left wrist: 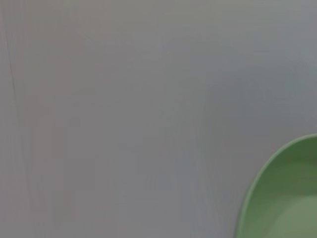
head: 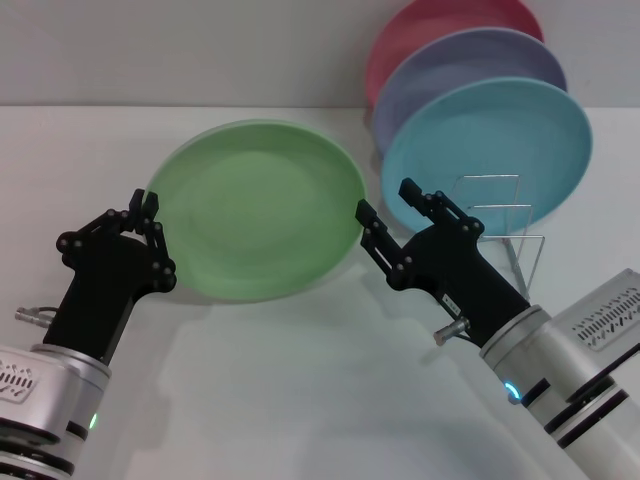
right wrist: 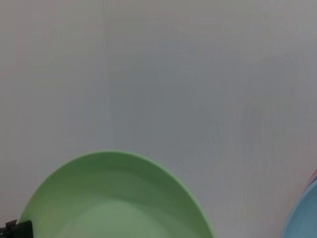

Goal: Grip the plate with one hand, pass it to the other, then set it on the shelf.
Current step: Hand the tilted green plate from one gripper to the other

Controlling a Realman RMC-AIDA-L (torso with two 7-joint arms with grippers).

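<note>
You have the plate (head: 258, 207) held above the table (head: 300, 400), the left gripper (head: 150, 215) clamped on one edge; the right gripper (head: 385, 215), fingers apart, straddles the opposite edge. Beyond it the shelf (head: 500, 215) holds three plates.

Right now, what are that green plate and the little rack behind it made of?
The green plate looks like matte plastic: flat even colour, no glaze shine. The rack seems to be thin silvery metal wire, bent into upright loops.
</note>
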